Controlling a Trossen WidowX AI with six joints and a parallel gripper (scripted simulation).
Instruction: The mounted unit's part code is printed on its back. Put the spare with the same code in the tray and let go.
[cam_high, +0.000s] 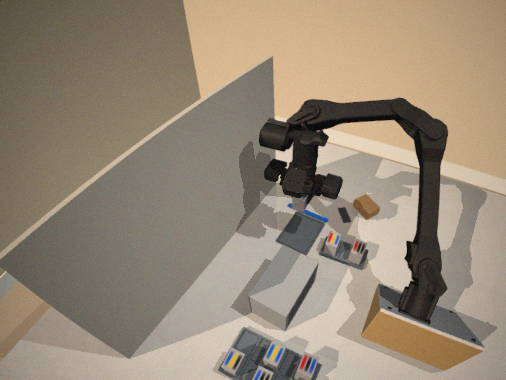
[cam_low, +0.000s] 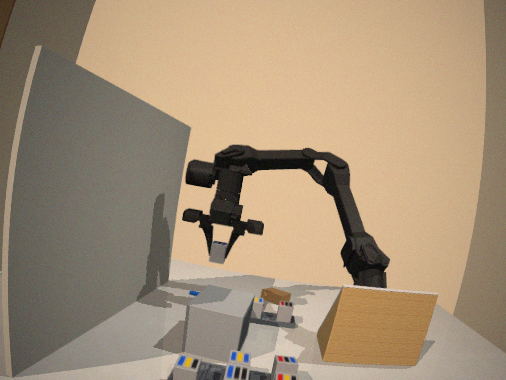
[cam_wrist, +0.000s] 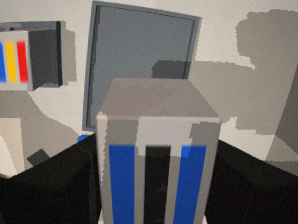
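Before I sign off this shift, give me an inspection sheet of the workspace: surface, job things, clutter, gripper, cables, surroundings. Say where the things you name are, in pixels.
Surface: pale, shadowed in places.
Job things: block with blue, black, blue stripes (cam_low: 218, 253) (cam_wrist: 157, 175), held above the surface; flat grey tray (cam_high: 301, 233) (cam_wrist: 142, 45), nothing seen in its visible part.
Clutter: brown block (cam_high: 366, 207) (cam_low: 275, 295), small dark piece (cam_high: 344, 215) (cam_wrist: 37, 158).
Gripper: fingers shut on the striped block.
Cables: nothing seen.
Surroundings: upright grey panel (cam_high: 165, 200) (cam_low: 95, 200), beige wall (cam_high: 350, 50) (cam_low: 300, 75).

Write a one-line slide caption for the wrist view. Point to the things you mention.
Gripper (cam_high: 300, 202) (cam_low: 218, 251) (cam_wrist: 150, 139) holding a block (cam_low: 217, 252) (cam_wrist: 157, 131) striped blue, black, blue, with a grey tray (cam_high: 301, 233) (cam_wrist: 142, 47) beyond.
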